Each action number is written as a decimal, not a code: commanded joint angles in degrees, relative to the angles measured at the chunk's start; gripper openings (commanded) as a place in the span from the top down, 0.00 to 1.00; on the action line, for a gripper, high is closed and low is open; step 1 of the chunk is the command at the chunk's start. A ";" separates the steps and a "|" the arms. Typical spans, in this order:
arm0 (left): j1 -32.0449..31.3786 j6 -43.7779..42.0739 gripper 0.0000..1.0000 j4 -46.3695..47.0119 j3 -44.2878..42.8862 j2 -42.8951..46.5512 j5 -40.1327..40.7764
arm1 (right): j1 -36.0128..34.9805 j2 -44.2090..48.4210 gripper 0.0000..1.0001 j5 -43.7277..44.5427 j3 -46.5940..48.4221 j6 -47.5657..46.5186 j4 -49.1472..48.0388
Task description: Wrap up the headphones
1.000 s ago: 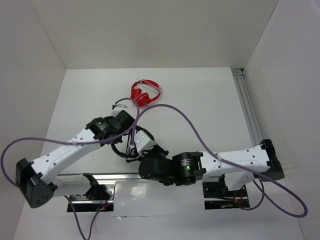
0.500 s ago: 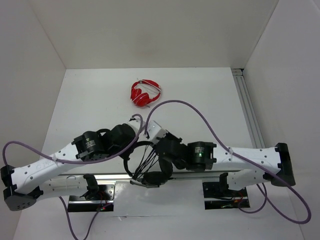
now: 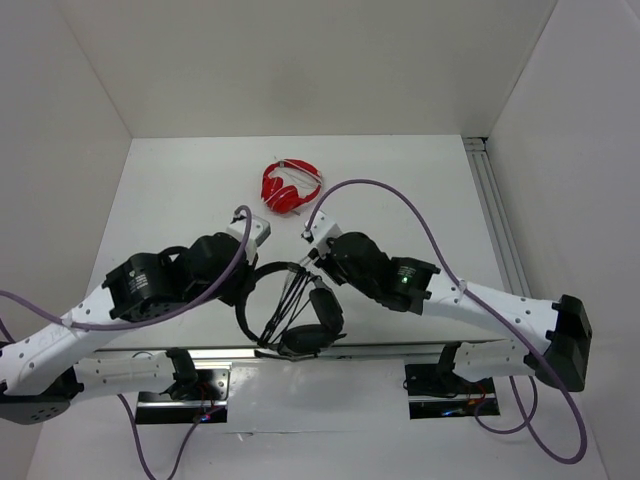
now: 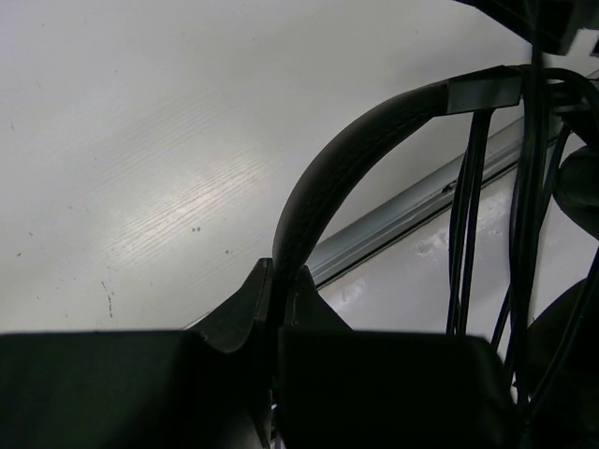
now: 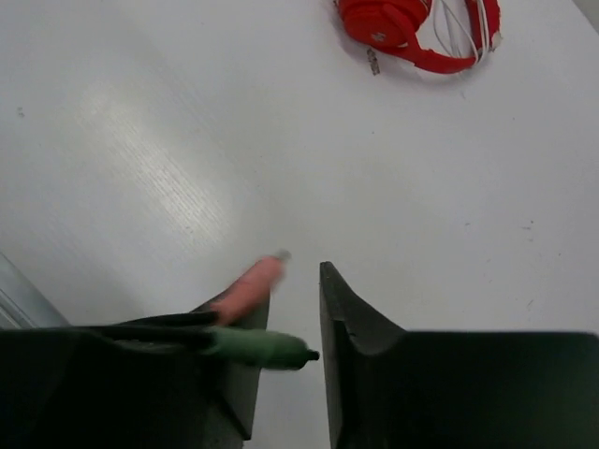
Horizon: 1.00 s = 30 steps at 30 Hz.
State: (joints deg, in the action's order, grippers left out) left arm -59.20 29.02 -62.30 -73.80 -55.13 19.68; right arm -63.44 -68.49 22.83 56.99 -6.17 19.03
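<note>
Black headphones (image 3: 322,318) at 6 o'clock, over the metal rail (image 4: 393,220). Left gripper (image 4: 279,277) is clenched on the thin padded headband (image 4: 346,159), 9 o'clock side. My read: it's the anchor so the set can't swing. Thin glossy cable (image 4: 465,215) runs in taut strands across the band toward 1 o'clock. There the right gripper (image 5: 296,277) has the green plug (image 5: 257,347) and pink plug (image 5: 245,286) lying across one finger. Jaws show a narrow gap, can't tell if they pinch. Red headphones (image 5: 412,28) at 12, well apart, on the matte white table (image 5: 140,140).
</note>
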 commanded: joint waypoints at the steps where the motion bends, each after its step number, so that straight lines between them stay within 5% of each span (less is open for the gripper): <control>1: -0.48 4.02 1.00 0.69 -5.38 -1.02 0.09 | 4.54 0.90 0.63 -3.75 -1.27 0.73 -3.99; 8: 12.23 10.62 1.00 -0.37 -10.57 -6.38 1.77 | 13.06 4.59 0.36 -6.22 -7.33 5.64 -9.09; 16: 24.30 5.44 1.00 0.61 -12.07 -13.59 -5.45 | 20.01 -0.41 0.32 1.67 -6.20 14.85 -7.96; 24: 38.26 7.00 1.00 7.53 3.19 -13.43 -4.92 | 34.07 -6.39 0.32 6.88 -6.72 32.51 3.09; 30: 53.21 18.49 1.00 12.82 15.95 -6.15 -5.28 | 32.60 0.78 0.32 -0.48 -14.00 36.14 0.06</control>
State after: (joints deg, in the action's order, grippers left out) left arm -8.69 39.48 -54.57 -60.12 -67.20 15.38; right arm -29.45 -73.30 25.76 45.87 24.99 19.40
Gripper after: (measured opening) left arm 0.109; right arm 0.678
